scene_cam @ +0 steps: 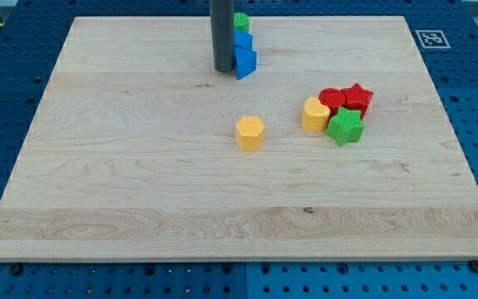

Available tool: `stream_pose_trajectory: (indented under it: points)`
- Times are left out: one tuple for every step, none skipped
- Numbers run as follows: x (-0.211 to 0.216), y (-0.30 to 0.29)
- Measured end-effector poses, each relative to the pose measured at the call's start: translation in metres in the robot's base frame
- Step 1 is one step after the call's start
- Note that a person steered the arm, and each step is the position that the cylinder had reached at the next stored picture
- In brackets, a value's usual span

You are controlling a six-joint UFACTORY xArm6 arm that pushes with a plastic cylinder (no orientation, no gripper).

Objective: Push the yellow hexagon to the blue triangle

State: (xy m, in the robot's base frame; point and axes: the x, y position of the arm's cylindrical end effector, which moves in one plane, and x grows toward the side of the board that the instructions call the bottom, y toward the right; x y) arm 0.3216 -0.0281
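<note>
The yellow hexagon [250, 132] sits near the middle of the wooden board [139, 166]. The blue triangle [245, 62] lies near the view's top, above the hexagon. My tip [223, 70] is at the lower end of the dark rod, touching or just left of the blue triangle, well above the yellow hexagon. Another blue block [243, 40] and a green block [241, 21] stand in a line above the triangle, partly hidden by the rod.
A cluster lies right of the hexagon: a yellow heart-like block [314, 115], a red round block [332, 99], a red star [358, 98] and a green star [345, 127]. A marker tag [431, 38] is at the board's top right corner.
</note>
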Motion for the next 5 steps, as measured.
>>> stream_pose_trajectory:
  points:
    - [0.04, -0.031]
    - [0.135, -0.052]
    - [0.201, -0.012]
    - [0.213, 0.037]
    - [0.187, 0.046]
